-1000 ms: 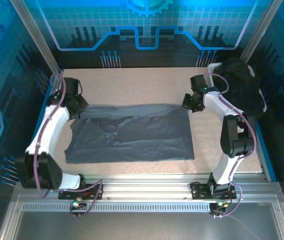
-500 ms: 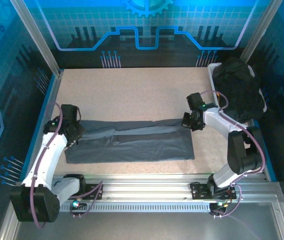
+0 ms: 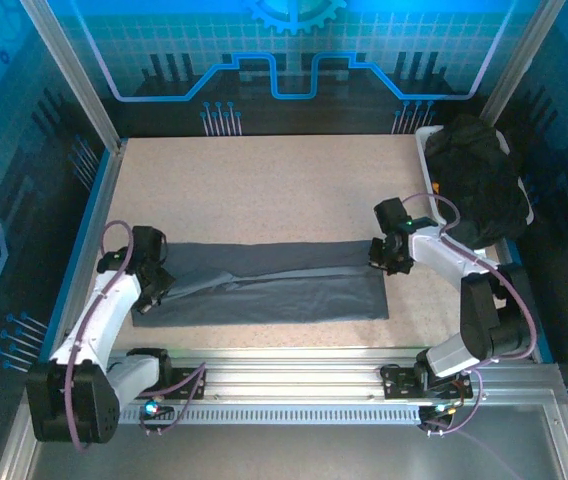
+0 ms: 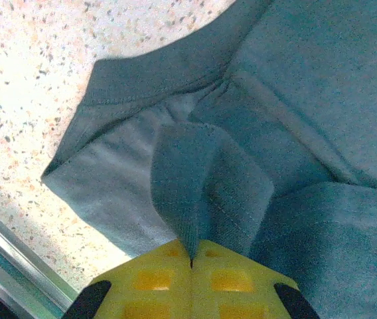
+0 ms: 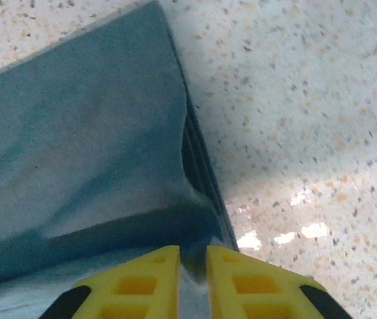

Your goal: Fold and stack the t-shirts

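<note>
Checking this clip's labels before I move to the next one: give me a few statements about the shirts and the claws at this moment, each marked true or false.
1. The blue-grey t-shirt lies as a long strip across the table. True.
2. The left claw hangs open over bare table. False: it is shut on a fold of cloth at the shirt's left end.
3. The black t-shirts sit in a heap at the far right corner. True.
4. The right claw is over the black heap. False: it is at the right end of the blue-grey t-shirt, at its corner.
</note>
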Motion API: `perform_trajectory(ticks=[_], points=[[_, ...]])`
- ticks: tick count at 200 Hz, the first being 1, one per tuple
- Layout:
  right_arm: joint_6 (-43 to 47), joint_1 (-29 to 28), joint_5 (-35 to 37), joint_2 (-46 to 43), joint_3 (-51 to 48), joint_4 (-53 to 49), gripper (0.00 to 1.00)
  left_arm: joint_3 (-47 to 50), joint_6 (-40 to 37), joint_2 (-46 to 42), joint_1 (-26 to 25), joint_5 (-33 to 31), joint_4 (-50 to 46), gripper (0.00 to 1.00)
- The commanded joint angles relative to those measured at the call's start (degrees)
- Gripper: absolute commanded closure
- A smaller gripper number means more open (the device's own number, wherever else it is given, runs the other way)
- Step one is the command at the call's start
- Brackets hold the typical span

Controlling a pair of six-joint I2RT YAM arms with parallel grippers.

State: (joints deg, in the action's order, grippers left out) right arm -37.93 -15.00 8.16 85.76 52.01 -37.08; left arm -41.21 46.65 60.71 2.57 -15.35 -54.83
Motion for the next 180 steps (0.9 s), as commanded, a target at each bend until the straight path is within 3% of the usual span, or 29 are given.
perform_trajectory(ticks=[1, 21, 42, 100, 105, 123, 129, 180], points=[[-1.73, -0.32, -0.2, -3.29, -0.94, -2.77, 0.69, 0.85, 1.78, 0.32, 0.33, 0.24, -1.26, 1.0], [-3.19, -0.11, -0.73, -4.51, -1.12, -3.44, 0.63, 1.09, 1.86, 0.51, 0.28, 0.26, -1.01, 1.0], [-4.86, -0.02, -2.73, -4.69, -0.83, -2.31, 0.62, 1.74, 1.71, 1.32, 0.24, 1.2, 0.05, 1.0], [-8.41, -0.86, -5.6, 0.3, 0.62, -0.24, 0.76, 2.71, 2.04, 4.36, -0.11, 2.25, 1.2, 1.0], [-8.5, -0.9, -5.7, 0.81, 0.76, 0.01, 0.77, 2.84, 2.08, 4.35, -0.11, 2.54, 1.53, 0.95], [-8.63, -0.88, -6.51, 3.05, 1.96, 0.58, 0.79, 2.29, 0.6, 4.42, -0.2, 4.84, 4.18, 0.64], [-8.73, -0.84, -6.94, 3.75, 2.37, 0.79, 0.79, 1.61, 0.33, 4.69, -0.2, 4.98, 4.54, 0.58], [-9.29, -1.18, -8.74, 12.96, 9.0, -0.07, 0.79, -12.73, -1.63, 14.08, 1.89, 4.98, 4.58, 0.43]])
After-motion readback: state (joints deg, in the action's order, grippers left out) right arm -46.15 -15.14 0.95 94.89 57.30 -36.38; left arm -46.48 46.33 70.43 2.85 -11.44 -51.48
